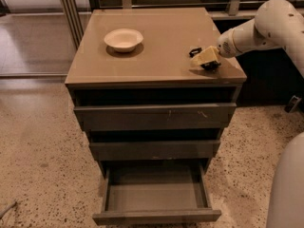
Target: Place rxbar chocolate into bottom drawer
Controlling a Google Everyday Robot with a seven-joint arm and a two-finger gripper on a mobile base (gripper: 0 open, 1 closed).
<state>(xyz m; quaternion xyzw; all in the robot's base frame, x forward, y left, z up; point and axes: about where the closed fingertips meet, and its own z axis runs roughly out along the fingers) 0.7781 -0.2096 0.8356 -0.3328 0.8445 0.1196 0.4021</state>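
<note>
The rxbar chocolate point(210, 66) is a small black bar lying on the cabinet top point(161, 56) near its right front corner. Only its dark ends show, because my gripper point(205, 57) is right over it, reaching in from the right on the white arm point(266, 30). The gripper is open and does not hold the bar. The bottom drawer point(156, 196) is pulled out at the foot of the cabinet, with a bare grey floor. It lies well below and to the left of the gripper.
A white bowl point(123, 39) stands on the left rear of the cabinet top. The upper two drawers point(154, 117) are nearly closed. A white part of my body point(289, 189) rises at the lower right. Speckled floor surrounds the cabinet.
</note>
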